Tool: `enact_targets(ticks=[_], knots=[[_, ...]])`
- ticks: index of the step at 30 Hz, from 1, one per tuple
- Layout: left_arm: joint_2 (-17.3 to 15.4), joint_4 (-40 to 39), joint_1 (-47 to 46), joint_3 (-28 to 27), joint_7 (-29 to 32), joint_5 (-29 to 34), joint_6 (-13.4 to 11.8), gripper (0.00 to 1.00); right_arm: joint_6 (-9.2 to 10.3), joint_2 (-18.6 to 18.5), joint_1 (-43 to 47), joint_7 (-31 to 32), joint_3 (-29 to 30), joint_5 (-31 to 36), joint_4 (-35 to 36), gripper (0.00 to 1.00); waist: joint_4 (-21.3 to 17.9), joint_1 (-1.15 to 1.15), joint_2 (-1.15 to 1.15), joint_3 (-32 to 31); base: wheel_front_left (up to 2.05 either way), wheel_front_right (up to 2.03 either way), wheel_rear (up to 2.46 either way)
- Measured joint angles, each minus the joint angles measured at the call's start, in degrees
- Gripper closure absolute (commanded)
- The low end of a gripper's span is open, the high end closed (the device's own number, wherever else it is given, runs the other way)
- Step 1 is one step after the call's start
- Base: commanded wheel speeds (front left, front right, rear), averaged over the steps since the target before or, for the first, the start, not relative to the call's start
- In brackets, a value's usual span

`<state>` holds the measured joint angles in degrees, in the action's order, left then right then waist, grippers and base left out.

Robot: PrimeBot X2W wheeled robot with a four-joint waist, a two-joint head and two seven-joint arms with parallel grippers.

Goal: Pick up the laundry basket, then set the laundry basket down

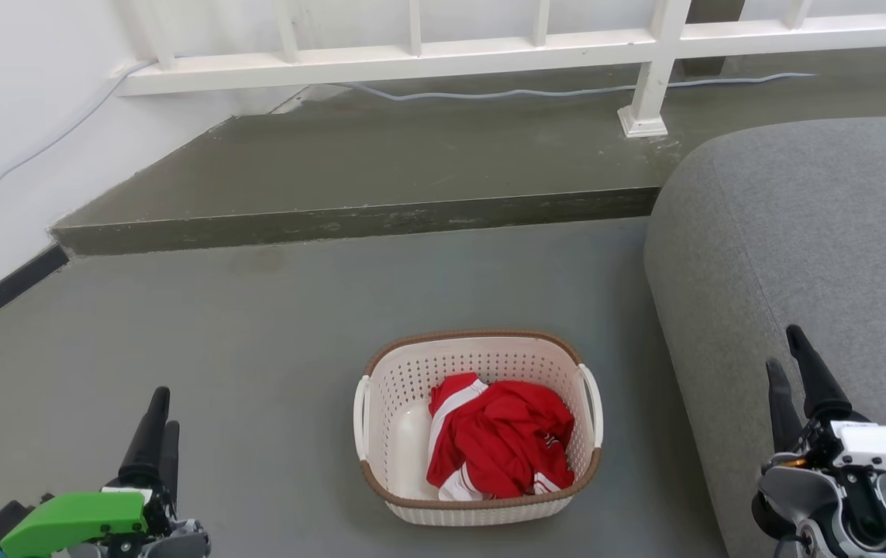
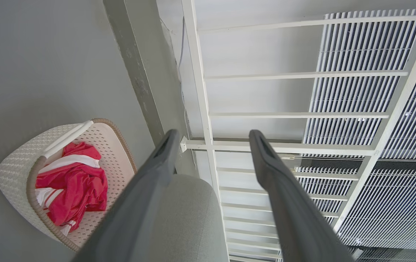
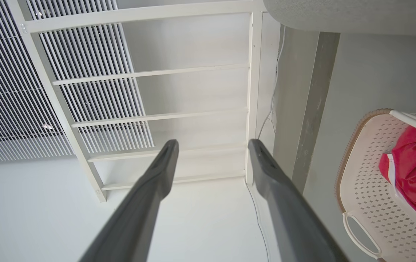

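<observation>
You have open grey floor (image 1: 241, 349) ahead, a grey upholstered seat (image 1: 822, 232) filling the right side, and a raised step (image 1: 365, 221) with a white railing (image 1: 411, 62) beyond. The laundry basket (image 1: 481, 511) stands upright on the floor between your two arms, just beside the seat's edge, with a crumpled red garment (image 1: 501, 438) heaped toward its right half. Your left gripper (image 1: 165, 408) sits low at the left and your right gripper (image 1: 785, 349) low at the right over the seat. Both wrist views show the fingers spread with nothing between them, and both grippers are well apart from the basket. The pick-up has not begun. The risks lie in the approach: the seat crowds your right arm, so a wide swing toward the right loop handle (image 1: 594, 403) could brush the upholstery. The basket looks light, and a finger that meets its wall before it closes would likely push it across the floor rather than catch it. The handles are thin and lie close to the wall — a shallow bite on the left loop handle (image 1: 362, 418) may slip. Lift one side early and the basket tips, sending the garment over the rim.
</observation>
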<state>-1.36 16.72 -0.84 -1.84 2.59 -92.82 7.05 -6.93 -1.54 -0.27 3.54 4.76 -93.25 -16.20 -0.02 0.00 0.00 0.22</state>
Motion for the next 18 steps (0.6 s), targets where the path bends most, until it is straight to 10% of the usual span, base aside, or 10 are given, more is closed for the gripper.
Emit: enact_targets(ticks=[18], knots=[[-1.9,-2.8,-0.1,3.8,-4.2,11.9,0.0,0.0,-0.01,-2.4,-0.8,-3.9,-6.3,9.2,5.1,0.0,-0.2,0.0,0.0,0.2,0.0,0.0,0.0]])
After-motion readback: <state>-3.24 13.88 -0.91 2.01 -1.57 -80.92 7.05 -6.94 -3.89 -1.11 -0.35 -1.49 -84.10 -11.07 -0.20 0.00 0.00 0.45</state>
